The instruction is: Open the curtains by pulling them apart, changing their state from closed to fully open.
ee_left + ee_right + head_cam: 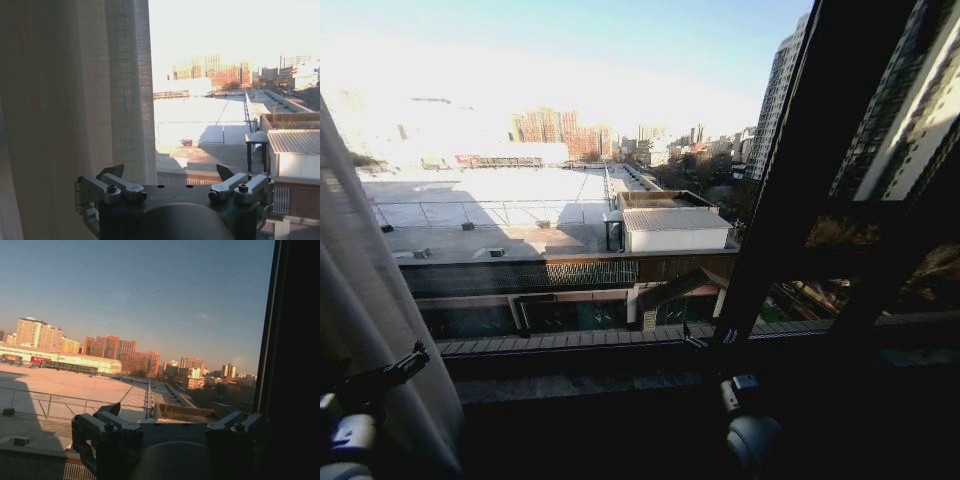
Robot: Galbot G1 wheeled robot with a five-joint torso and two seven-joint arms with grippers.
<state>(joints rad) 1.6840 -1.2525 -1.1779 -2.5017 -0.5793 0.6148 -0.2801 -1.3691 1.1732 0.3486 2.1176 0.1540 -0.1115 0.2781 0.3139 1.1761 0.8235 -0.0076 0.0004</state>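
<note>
One curtain (365,330), a sheer cream pleated panel, hangs bunched at the far left of the window in the head view. In the left wrist view the same curtain (75,100) covers one side, its edge ending beside one fingertip. My left gripper (169,172) is open with nothing between its fingers. In the head view the left gripper (390,375) sits low, against the front of the bunched fabric. My right gripper (167,411) is open and holds nothing. It faces bare glass next to a dark frame bar, and shows as the right gripper (738,392) low near the sill.
A thick dark window frame bar (800,180) slants across the right of the head view, and the frame bar (295,360) also stands close beside the right gripper. A dark sill (620,400) runs below the glass. Rooftops and city buildings lie outside.
</note>
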